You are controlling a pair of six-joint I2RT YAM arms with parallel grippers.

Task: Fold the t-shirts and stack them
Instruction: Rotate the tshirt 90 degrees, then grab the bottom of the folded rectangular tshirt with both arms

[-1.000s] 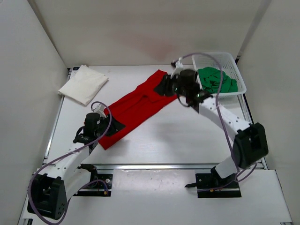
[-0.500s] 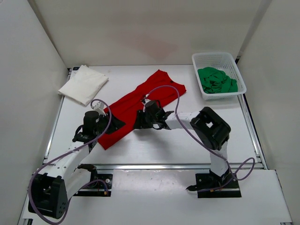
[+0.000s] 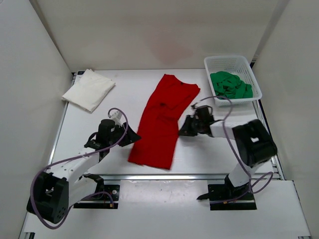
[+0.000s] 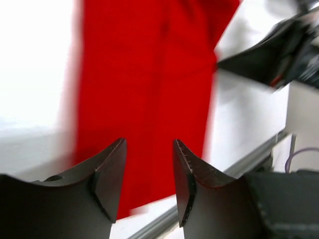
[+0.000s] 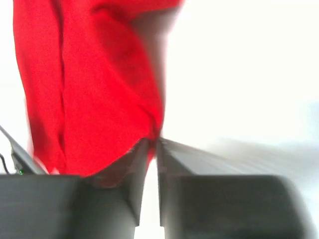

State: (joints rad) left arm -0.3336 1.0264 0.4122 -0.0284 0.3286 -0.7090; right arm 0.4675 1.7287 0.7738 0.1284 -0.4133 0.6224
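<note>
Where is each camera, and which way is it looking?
Top camera: above and behind the arms, looking down at the table, red t-shirt, white t-shirt and green t-shirt in the basket; both arms show.
Left wrist: low, facing the red t-shirt; its open left gripper shows.
Right wrist: low, at the shirt's edge; its nearly shut right gripper shows.
Shared: all see the red t-shirt.

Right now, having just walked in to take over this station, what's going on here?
Two robot arms are working on the red t-shirt, spread lengthwise mid-table. The right end effector is at its right edge, jaws nearly closed; a grip can't be confirmed. The left end effector hovers open by the left edge, holding nothing. The white t-shirt lies folded far left; the green t-shirt is bunched in the basket far right.
</note>
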